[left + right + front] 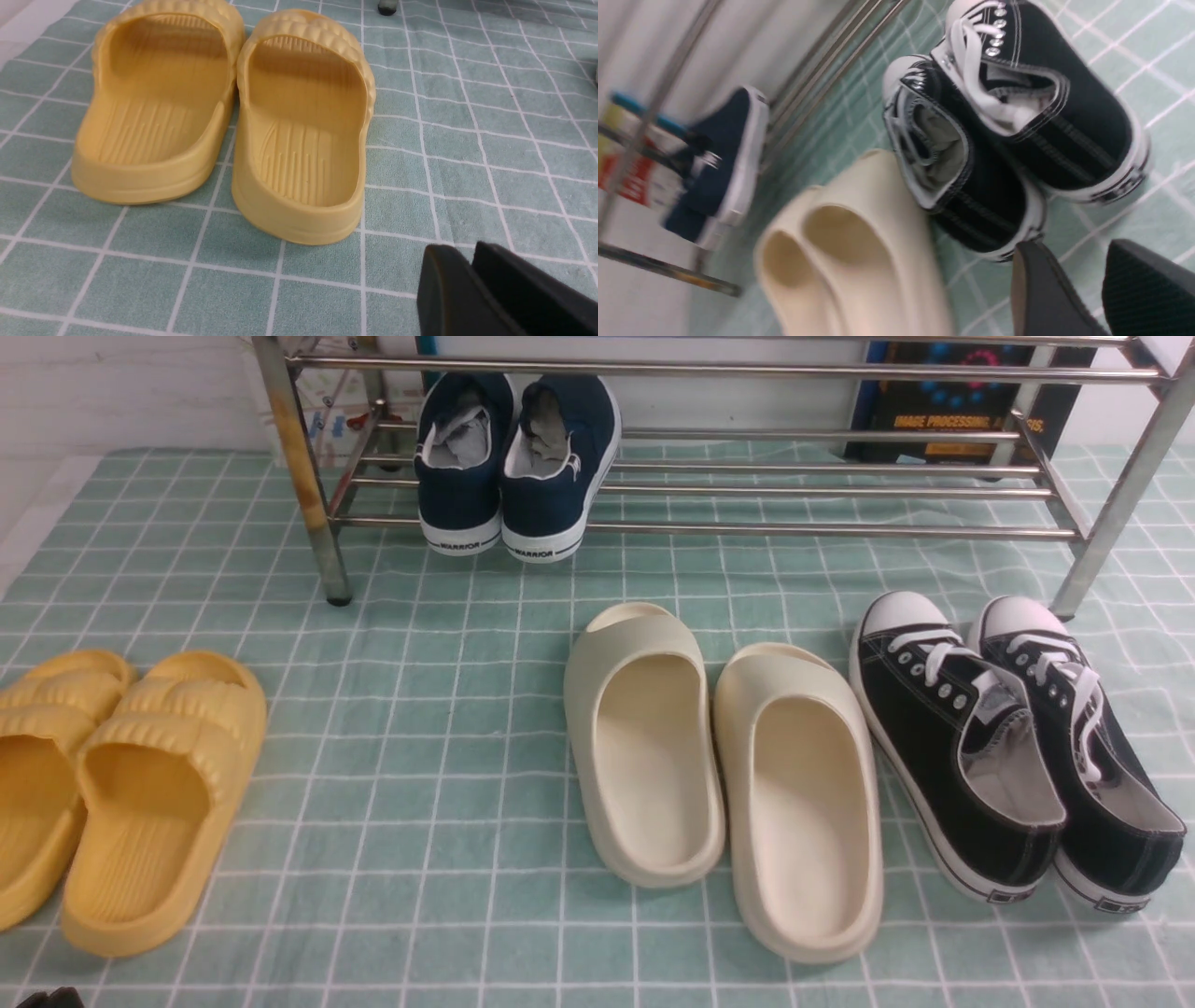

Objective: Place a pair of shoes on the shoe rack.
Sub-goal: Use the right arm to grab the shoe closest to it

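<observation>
The pair of shoes, two black canvas sneakers with white laces and toe caps [962, 747] [1074, 737], stands side by side on the checked cloth at the front right, toes toward the shoe rack [709, 529]. The steel-tube rack spans the back; its left leg [303, 467] is rust-stained. In the right wrist view my right gripper [1073, 247] is open and empty, just behind the heel of the nearer black sneaker [971, 186]; the other sneaker [1055, 93] is beside it. My left gripper [462, 249] is shut and empty, over bare cloth near the yellow slippers.
Navy WARRIOR sneakers [513, 467] sit on the rack's lower shelf at the left. Cream slippers [728, 765] lie right beside the black sneakers. Yellow slippers [112, 784] lie at the far left. A dark box [952, 401] stands behind the rack.
</observation>
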